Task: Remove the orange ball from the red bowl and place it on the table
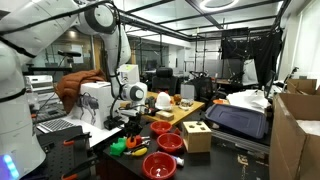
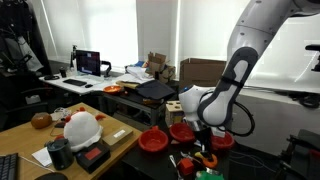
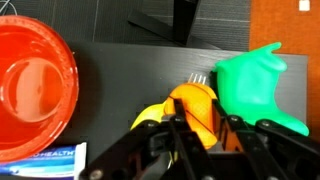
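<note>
the gripper (image 3: pixel 200 128) holds the orange ball (image 3: pixel 192 102) between narrow jaws, outside the red bowl (image 3: pixel 30 85) and low over the table (image 3: pixel 120 58). this looks like the placing step: next, settle it down and open. a yellow piece (image 3: pixel 150 115) sits just left and a green toy (image 3: pixel 255 85) just right, so room is tight. bare tabletop lies farther on.

Clutter of toys, boxes and office things.
A tan wooden box with holes (image 1: pixel 197 137) sits apart from brown cardboard boxes (image 1: pixel 297 130) at the frame edge. A white rounded helmet-like object (image 2: pixel 82 127) rests on a light wooden tabletop (image 2: pixel 25 138). In the wrist view, a bright green moulded toy piece (image 3: pixel 255 85) lies near a yellow toy piece (image 3: pixel 150 118).
</note>
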